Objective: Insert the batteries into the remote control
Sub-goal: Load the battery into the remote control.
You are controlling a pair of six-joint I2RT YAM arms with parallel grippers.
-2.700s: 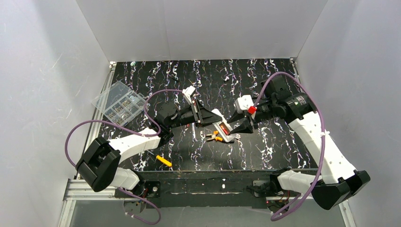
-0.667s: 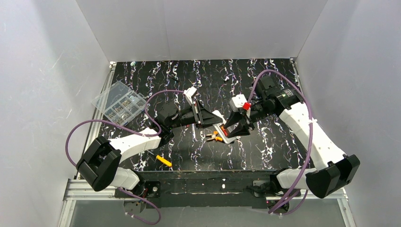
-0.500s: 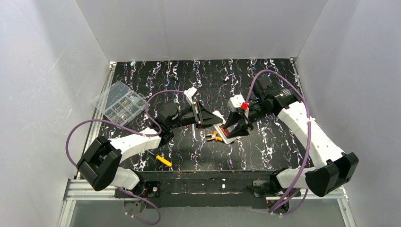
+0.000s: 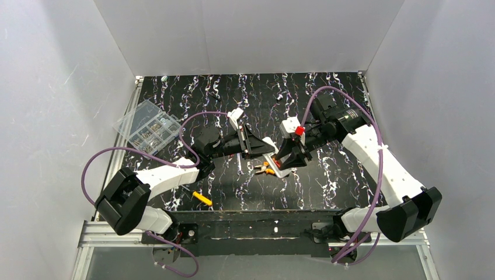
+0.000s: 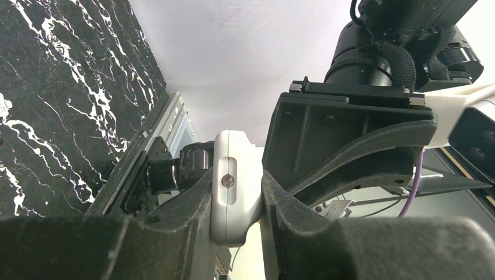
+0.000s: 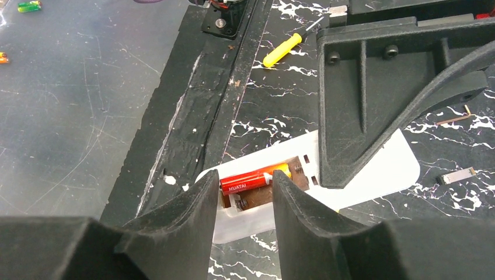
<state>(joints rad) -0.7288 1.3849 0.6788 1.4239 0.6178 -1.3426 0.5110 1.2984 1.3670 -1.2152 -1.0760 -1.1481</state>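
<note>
**Battery in recess, remote clamped by left gripper**

- Remote (image 6: 373,175): mid-tabletop (image 4: 327,175), back side up, battery recess uncovered. Cannot tell whether it rests on the tabletop or is held just clear of it.
- Left gripper (image 5: 235,195): pinching one end of the remote. In the left wrist view the white shell, with one screw showing, sits tight between both fingers.
- Battery (image 6: 252,179): one red cell with an orange end, lying lengthwise in the recess along the edge nearer the arm bases. Brown board and a spring contact are visible beside it.
- Right gripper (image 6: 245,201): directly above the recess, fingers spread by a narrow gap and holding nothing. The battery shows through the gap and runs on behind one finger. Contact between fingertips and remote cannot be told.
- Other items: pliers (image 4: 264,170) just beside the remote on its near side. Yellow screwdriver (image 6: 283,49) near the front edge. Clear box (image 4: 147,125) well apart, at the far left.
</note>
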